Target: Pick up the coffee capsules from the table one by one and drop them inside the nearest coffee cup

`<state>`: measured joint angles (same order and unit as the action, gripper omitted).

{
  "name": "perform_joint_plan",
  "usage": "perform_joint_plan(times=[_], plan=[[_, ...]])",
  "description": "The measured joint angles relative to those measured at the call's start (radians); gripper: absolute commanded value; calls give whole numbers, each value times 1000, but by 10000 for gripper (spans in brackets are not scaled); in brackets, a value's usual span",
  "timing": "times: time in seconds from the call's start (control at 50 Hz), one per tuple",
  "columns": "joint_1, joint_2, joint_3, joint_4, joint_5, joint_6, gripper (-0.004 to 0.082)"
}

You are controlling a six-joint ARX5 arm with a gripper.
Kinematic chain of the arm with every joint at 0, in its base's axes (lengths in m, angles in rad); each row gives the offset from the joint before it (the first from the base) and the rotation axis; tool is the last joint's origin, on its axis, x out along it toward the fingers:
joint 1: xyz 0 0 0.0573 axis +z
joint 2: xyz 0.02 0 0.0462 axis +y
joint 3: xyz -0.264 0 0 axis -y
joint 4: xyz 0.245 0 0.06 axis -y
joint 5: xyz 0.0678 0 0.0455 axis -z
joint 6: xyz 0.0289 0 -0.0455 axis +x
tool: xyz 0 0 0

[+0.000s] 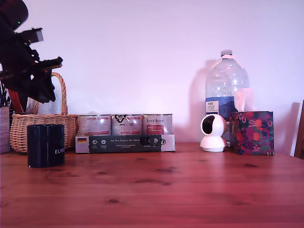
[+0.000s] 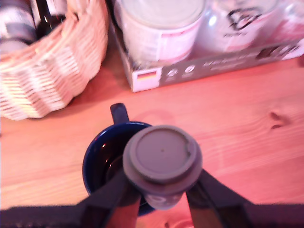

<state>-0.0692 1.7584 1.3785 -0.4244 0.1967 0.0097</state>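
Observation:
In the wrist view my gripper [image 2: 161, 192] is shut on a coffee capsule [image 2: 161, 153], a grey tapered pod whose round flat face points at the camera. The capsule hangs just above the dark navy coffee cup [image 2: 100, 159], over its rim on the side away from the handle. The cup's inside looks dark. In the exterior view the cup [image 1: 45, 145] stands on the reddish wooden table [image 1: 190, 190] at the exterior view's left. The black arm and gripper [image 1: 43, 93] hover above it, and the capsule cannot be made out there.
Behind the cup is a wicker basket [image 1: 19, 130] with bottles in it. To its right a cardboard tray of cans [image 1: 125, 135] stands by the wall. A white camera [image 1: 213, 133], a water bottle [image 1: 226, 88] and a floral box [image 1: 252, 133] are at the exterior view's right.

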Motion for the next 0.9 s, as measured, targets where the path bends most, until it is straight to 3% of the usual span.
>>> perform_joint_plan(times=[0.26, 0.38, 0.9], plan=[[6, 138, 201, -175, -61, 21, 146], [11, 169, 266, -235, -68, 23, 146], [24, 181, 276, -332, -73, 23, 146]])
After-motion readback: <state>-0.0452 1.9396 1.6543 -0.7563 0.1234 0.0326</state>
